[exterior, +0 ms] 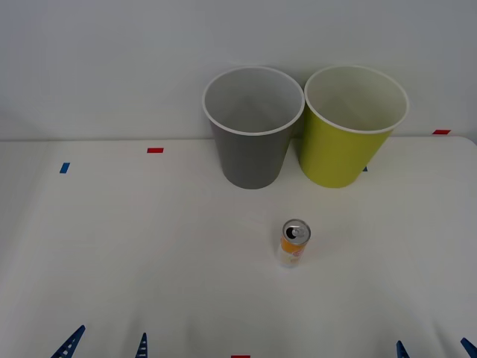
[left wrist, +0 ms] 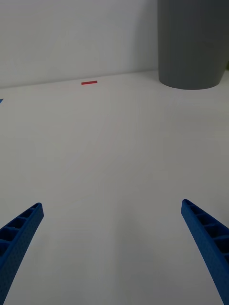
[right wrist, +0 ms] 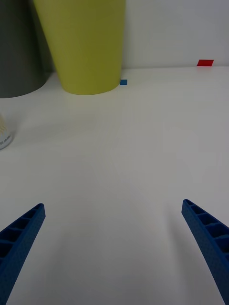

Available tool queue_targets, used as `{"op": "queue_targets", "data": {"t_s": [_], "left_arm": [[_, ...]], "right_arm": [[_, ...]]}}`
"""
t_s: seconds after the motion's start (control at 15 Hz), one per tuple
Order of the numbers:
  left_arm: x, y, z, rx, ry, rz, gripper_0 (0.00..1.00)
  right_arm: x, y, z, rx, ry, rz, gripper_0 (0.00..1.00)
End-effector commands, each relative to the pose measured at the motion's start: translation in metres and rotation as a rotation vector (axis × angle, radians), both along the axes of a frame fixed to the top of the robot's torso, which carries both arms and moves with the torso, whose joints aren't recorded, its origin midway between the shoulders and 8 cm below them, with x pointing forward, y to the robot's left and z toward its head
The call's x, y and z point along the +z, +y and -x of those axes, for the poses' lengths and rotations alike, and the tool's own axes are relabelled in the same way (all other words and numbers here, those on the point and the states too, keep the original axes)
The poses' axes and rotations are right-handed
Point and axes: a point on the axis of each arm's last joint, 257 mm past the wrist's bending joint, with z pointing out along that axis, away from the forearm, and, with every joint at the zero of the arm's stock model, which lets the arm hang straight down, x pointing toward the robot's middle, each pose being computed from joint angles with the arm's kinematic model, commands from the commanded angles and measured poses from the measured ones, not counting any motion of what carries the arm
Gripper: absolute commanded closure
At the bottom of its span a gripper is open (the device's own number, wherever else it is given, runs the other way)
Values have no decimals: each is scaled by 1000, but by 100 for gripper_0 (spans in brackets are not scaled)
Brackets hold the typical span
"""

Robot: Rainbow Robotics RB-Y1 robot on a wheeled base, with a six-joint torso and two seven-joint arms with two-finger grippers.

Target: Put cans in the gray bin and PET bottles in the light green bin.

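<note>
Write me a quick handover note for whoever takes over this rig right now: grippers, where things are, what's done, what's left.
Left gripper: open, empty, low at the table's near edge.
Right gripper: open, empty, near edge too.
Slim orange-and-white drink can: upright on the white table, in front of both bins.
Tall gray bin and yellow-green bin: side by side at the back.
Done: nothing yet.
Left: can into the gray bin.

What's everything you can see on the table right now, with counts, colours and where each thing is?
can: one, orange and white with silver top, upright, mid-table in front of the bins
gray bin: one, gray with white rim, back of table, left of the green one
light green bin: one, yellow-green with white rim, back of table
tape marks: several, red and blue, scattered on the table
table: one, white
left gripper: blue, open, near-left edge
right gripper: blue, open, near-right edge
</note>
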Motion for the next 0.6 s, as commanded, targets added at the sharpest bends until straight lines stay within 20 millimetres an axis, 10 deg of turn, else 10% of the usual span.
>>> {"op": "queue_targets", "data": {"t_s": [0.07, 0.6], "left_arm": [[0, 0, 0, 0, 0, 0, 0], [0, 0, 0, 0, 0, 0, 0]], "right_arm": [[0, 0, 0, 0, 0, 0, 0], [0, 0, 0, 0, 0, 0, 0]]}}
